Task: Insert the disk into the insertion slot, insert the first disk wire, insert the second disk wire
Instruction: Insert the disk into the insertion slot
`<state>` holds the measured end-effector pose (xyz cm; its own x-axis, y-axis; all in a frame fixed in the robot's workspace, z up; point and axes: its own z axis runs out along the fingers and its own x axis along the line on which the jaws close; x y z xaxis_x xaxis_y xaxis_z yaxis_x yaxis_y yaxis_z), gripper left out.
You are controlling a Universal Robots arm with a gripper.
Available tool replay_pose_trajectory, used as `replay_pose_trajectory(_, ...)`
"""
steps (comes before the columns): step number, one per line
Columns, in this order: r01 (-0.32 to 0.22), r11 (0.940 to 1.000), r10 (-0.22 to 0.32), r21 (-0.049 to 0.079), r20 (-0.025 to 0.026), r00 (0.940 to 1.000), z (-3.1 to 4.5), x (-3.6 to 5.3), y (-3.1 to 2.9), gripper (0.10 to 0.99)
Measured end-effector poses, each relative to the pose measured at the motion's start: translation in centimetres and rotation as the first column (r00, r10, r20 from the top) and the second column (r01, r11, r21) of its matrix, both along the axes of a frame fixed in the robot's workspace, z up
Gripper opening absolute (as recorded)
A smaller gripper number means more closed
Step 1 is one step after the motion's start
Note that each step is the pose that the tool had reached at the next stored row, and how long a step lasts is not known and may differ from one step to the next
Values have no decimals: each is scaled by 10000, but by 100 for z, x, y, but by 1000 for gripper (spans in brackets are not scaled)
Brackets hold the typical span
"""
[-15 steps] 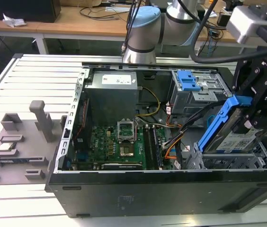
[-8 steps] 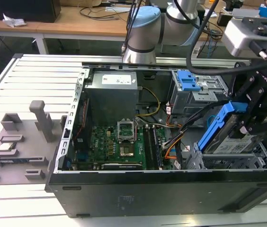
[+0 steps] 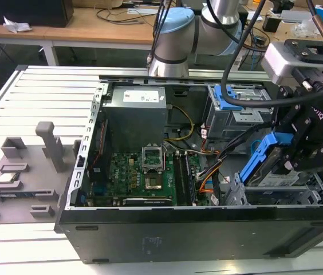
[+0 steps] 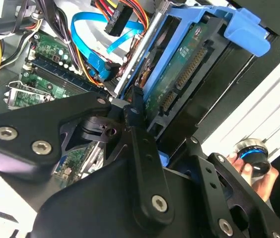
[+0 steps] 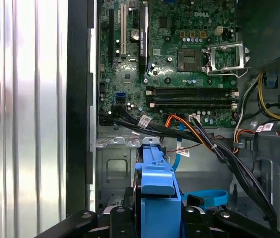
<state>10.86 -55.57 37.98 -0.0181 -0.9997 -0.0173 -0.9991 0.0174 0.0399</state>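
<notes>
My gripper (image 3: 290, 157) is shut on the disk (image 3: 264, 163), a silver drive in a bright blue carrier. The disk hangs tilted, its lower end dipping into the insertion slot (image 3: 237, 195), a low silver cage in the case's near corner on the exterior view's right. The carrier (image 5: 157, 186) stands between my black fingers (image 5: 202, 218), with the cage floor (image 5: 111, 168) beyond it. The disk's green underside (image 4: 187, 64) faces the second wrist view. The first disk wire (image 4: 116, 21), red-orange strands on a black plug, lies loose beside the light-blue second disk wire (image 4: 88, 34).
The open computer case (image 3: 167, 235) lies on a slatted metal table (image 3: 41, 97). A taller grey cage with blue latches (image 3: 236, 112) stands behind the slot. The motherboard (image 5: 179, 54) and black cable bundles (image 5: 229, 153) lie close by. A person's hand (image 4: 259, 173) rests outside the case.
</notes>
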Motion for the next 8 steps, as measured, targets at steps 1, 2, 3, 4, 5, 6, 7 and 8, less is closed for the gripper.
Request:
replay_pose_trajectory(1, -1, 10000, 1, -5, 1, 10000, 0, 0, -1, 365)
replay_pose_trajectory(2, -1, 10000, 1, -5, 0, 10000, 1, 0, 0, 376)
replay_pose_trajectory(3, 1, 10000, -1, -3, 0, 10000, -1, 0, 0, 376)
replay_pose_trajectory(4, 0, 10000, 0, -8, 0, 10000, 0, 0, 0, 439)
replay_pose_trajectory(5, 0, 10000, 0, -8, 0, 10000, 0, 0, 0, 439)
replay_pose_trajectory(6, 0, 10000, 0, -9, 0, 10000, 0, 0, 0, 439)
replay_pose_trajectory(7, 0, 10000, 0, -11, -1, 10000, 0, 0, 0, 439)
replay_pose_trajectory(8, 0, 10000, 0, -13, 0, 10000, 0, 0, 0, 439)
